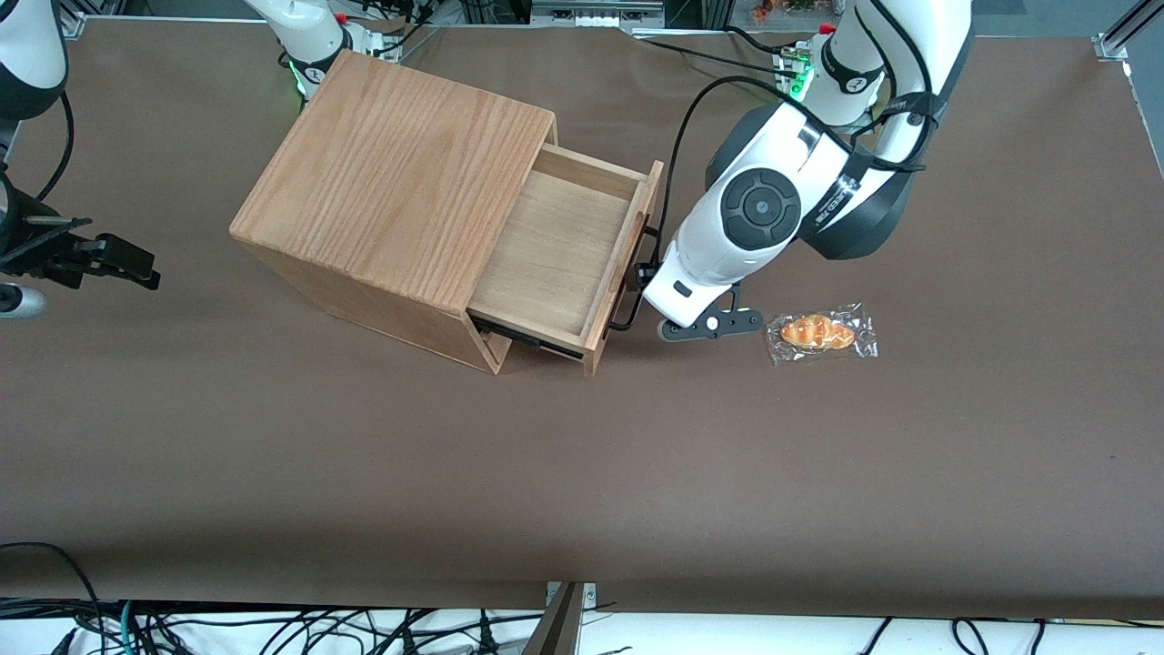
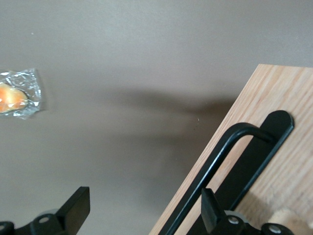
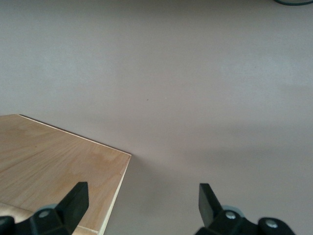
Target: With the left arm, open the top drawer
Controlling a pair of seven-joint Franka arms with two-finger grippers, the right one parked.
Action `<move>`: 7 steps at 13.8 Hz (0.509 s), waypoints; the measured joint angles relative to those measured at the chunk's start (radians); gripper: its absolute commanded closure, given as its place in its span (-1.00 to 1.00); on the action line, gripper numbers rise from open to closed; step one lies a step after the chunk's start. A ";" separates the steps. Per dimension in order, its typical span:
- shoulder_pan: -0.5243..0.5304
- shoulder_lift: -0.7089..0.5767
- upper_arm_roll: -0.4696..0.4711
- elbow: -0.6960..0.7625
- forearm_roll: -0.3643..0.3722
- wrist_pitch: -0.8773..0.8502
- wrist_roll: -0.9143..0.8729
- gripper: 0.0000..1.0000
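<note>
The drawer [image 1: 555,255] stands pulled well out of the oak-grained box [image 1: 391,173], its pale plywood inside showing. Its thin black bar handle [image 1: 637,273] runs along the drawer front [image 2: 288,93]. The left arm [image 1: 755,209] reaches down to that front, and its gripper [image 1: 644,271] is at the handle. In the left wrist view the gripper [image 2: 144,196] is open wide. The handle bar [image 2: 215,156] passes between the fingers, close to one finger [image 2: 211,210] and well apart from the other finger [image 2: 73,208]. Neither finger presses on it.
A bread roll in a clear wrapper [image 1: 821,333] lies on the brown table [image 1: 582,473] beside the arm's wrist, toward the working arm's end; the wrapped roll [image 2: 14,95] also shows in the left wrist view. The box's wooden base edge sits under the open drawer.
</note>
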 measured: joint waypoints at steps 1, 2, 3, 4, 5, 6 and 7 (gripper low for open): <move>0.000 -0.012 0.001 0.000 0.000 -0.008 0.000 -1.00; 0.001 -0.022 0.003 0.000 0.000 -0.024 0.000 -1.00; 0.005 -0.032 0.005 0.001 0.001 -0.047 0.000 -1.00; 0.017 -0.041 0.006 0.001 0.002 -0.064 0.000 -1.00; 0.035 -0.050 0.008 0.002 0.004 -0.074 0.000 -1.00; 0.057 -0.059 0.009 0.002 0.008 -0.080 0.001 -1.00; 0.081 -0.065 0.010 0.002 0.010 -0.085 0.004 -1.00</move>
